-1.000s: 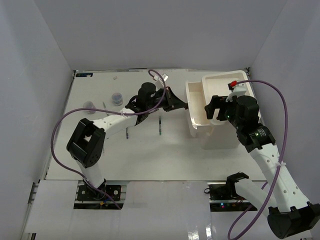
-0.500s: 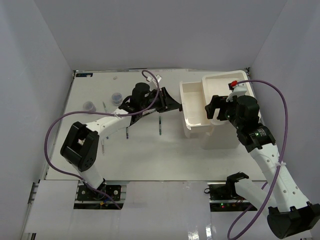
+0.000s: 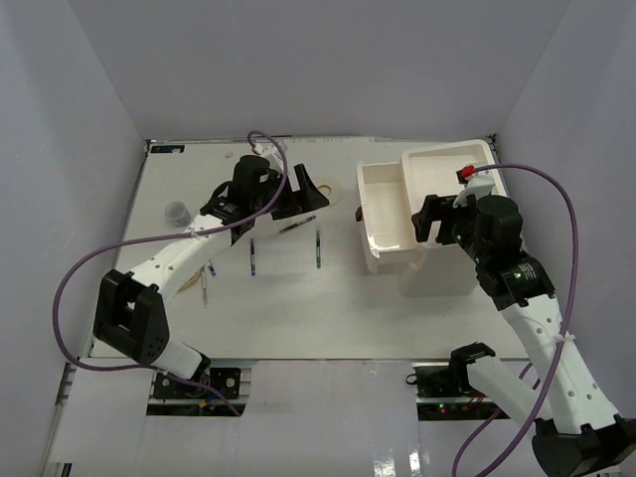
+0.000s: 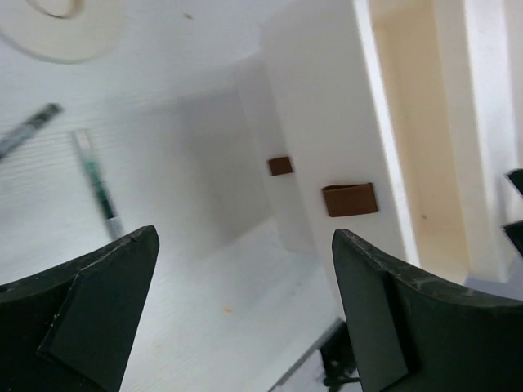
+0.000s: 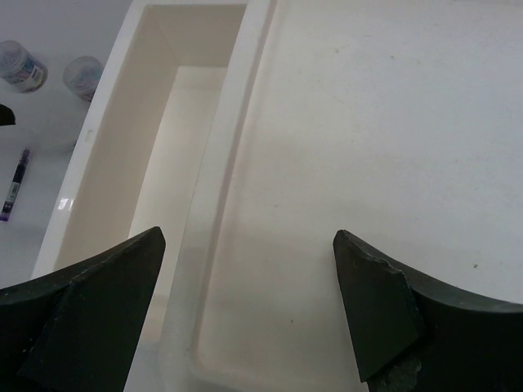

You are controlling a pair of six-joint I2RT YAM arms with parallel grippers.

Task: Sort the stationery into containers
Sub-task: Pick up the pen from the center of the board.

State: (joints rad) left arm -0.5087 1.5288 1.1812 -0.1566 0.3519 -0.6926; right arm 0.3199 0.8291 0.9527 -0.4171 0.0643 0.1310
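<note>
The left fingers (image 4: 90,310) stand wide, nothing between them, over the table (image 3: 298,308) left of the white organiser (image 3: 447,151), whose drawer (image 3: 364,224) is out. The right fingers (image 5: 90,310) gape above its tray top. Dark pens (image 3: 318,248) lie loose; a jar (image 3: 177,210) sits far left.

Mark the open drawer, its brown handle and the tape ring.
open drawer (image 3: 390,214), top view, bare inner floor
brown handle (image 4: 350,199), left wrist view, its middle
tape ring (image 4: 86,33), left wrist view, cream band

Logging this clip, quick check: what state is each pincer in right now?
Left pincer: open, holding nothing.
Right pincer: open, holding nothing.
</note>
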